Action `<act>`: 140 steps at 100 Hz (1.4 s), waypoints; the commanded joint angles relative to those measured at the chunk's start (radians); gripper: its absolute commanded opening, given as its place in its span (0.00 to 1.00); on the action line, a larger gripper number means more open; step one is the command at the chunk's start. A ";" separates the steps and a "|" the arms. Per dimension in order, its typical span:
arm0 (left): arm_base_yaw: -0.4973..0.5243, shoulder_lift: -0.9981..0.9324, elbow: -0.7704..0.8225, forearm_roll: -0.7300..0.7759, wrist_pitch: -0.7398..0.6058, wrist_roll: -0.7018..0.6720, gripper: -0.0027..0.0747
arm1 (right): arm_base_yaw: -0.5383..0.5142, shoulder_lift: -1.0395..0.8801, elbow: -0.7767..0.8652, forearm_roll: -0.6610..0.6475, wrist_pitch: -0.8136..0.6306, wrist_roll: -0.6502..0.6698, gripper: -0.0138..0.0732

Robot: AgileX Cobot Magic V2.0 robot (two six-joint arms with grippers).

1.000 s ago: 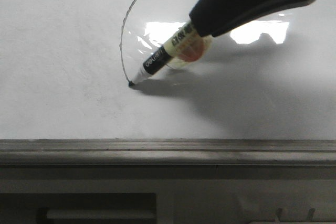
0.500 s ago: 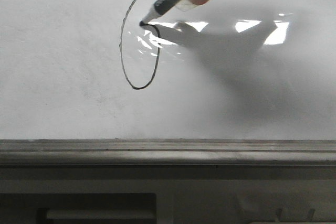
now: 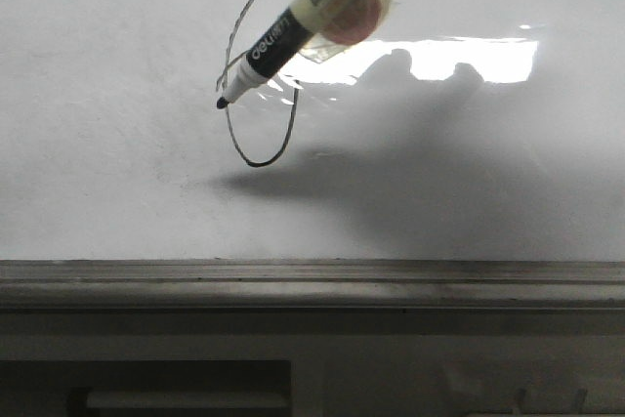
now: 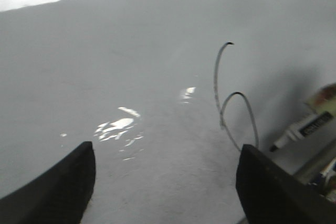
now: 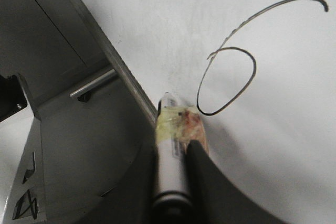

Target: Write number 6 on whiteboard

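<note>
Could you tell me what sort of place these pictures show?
Probably a robot test bench or lab, not a classroom: a glossy whiteboard stands upright with a grey metal ledge at its bottom edge, and the right gripper holds a taped marker beside a freshly drawn 6.

Thin number 6 [image 3: 256, 95] on glossy whiteboard [image 3: 117, 144]

whiteboard [image 3: 117, 173]: glossy white, faintly smudged grey, glare is thrown off it | ledge [image 3: 312, 285]: dull brushed grey metal | marker [image 3: 283, 41]: smooth plastic, wrapped in shiny clear tape | fingers [image 4: 47, 190]: matt black, finely textured
</note>
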 commanded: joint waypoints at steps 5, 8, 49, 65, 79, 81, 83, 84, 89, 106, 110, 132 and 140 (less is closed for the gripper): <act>-0.076 0.036 -0.031 -0.119 0.019 0.098 0.63 | -0.007 -0.014 -0.073 0.016 -0.006 -0.008 0.11; -0.097 0.050 -0.034 -0.120 0.022 0.111 0.61 | -0.007 -0.007 -0.094 0.016 0.023 -0.008 0.11; -0.415 0.299 -0.159 -0.081 -0.032 0.113 0.58 | -0.004 0.135 -0.299 0.042 0.246 -0.008 0.11; -0.510 0.377 -0.192 -0.070 -0.083 0.125 0.58 | -0.004 0.135 -0.301 0.046 0.262 -0.008 0.11; -0.554 0.425 -0.200 -0.069 -0.138 0.148 0.58 | -0.004 0.135 -0.301 0.055 0.266 -0.008 0.11; -0.555 0.428 -0.200 -0.069 -0.142 0.150 0.58 | -0.004 0.135 -0.301 0.055 0.266 -0.008 0.11; -0.555 0.433 -0.200 -0.069 -0.147 0.152 0.58 | -0.004 0.135 -0.301 0.055 0.267 -0.008 0.11; -0.555 0.433 -0.202 -0.069 -0.147 0.152 0.58 | -0.004 0.135 -0.301 0.055 0.267 -0.008 0.11; -0.555 0.438 -0.203 -0.069 -0.154 0.154 0.57 | -0.004 0.135 -0.301 0.055 0.269 -0.008 0.11; -0.555 0.438 -0.205 -0.069 -0.161 0.161 0.45 | -0.004 0.135 -0.301 0.055 0.269 -0.008 0.11; -0.555 0.438 -0.205 -0.069 -0.161 0.161 0.40 | -0.004 0.135 -0.301 0.055 0.269 -0.008 0.11; -0.555 0.438 -0.205 -0.069 -0.159 0.162 0.18 | -0.004 0.135 -0.301 0.055 0.269 -0.008 0.11; -0.555 0.438 -0.205 -0.069 -0.159 0.162 0.14 | -0.004 0.135 -0.301 0.055 0.269 -0.008 0.11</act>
